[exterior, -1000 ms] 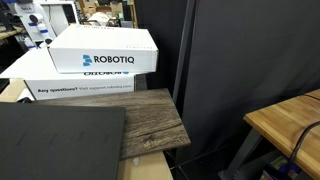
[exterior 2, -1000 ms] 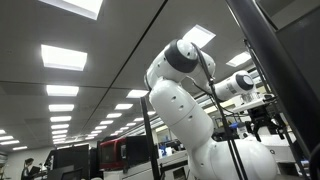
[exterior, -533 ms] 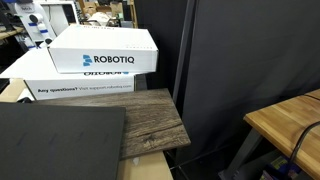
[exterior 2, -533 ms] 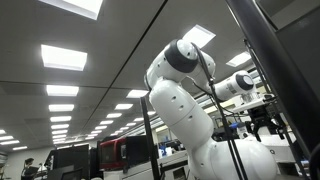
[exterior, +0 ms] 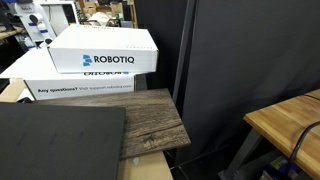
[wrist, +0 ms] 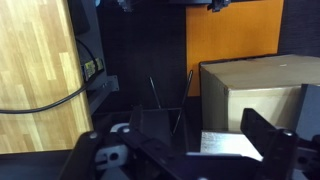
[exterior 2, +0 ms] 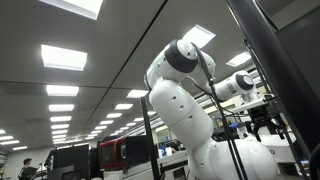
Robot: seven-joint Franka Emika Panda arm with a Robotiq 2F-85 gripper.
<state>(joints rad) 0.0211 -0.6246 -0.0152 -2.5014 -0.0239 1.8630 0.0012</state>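
Plainly, the jaws stand wide apart in the wrist view, with nothing between them (their dark fingers [wrist: 150, 128] frame the gap). Just beyond the finger at the picture's right sits a cardboard box [wrist: 255, 90], an orange panel [wrist: 235, 30] behind it. A black cable [wrist: 45, 105] crosses the wooden surface [wrist: 35, 50], well aside.

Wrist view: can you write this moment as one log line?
black gripper: open, empty | nearest: brown cardboard box | view's left: light wooden table
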